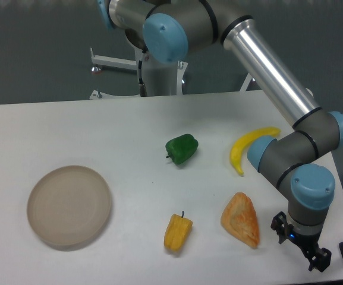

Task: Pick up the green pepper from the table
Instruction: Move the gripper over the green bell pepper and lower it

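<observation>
The green pepper is seen lying on the table; the gripper is held well apart, beside a croissant.

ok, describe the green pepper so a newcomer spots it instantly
On the white rectangular table, look near the middle, right of the round beige plate. The small glossy dark-green bell pepper lies there alone, the only green item; the similar pepper nearer the front is yellow-orange.

Dark grey-green floor behind; white metal stand on it; even, soft light.
</observation>
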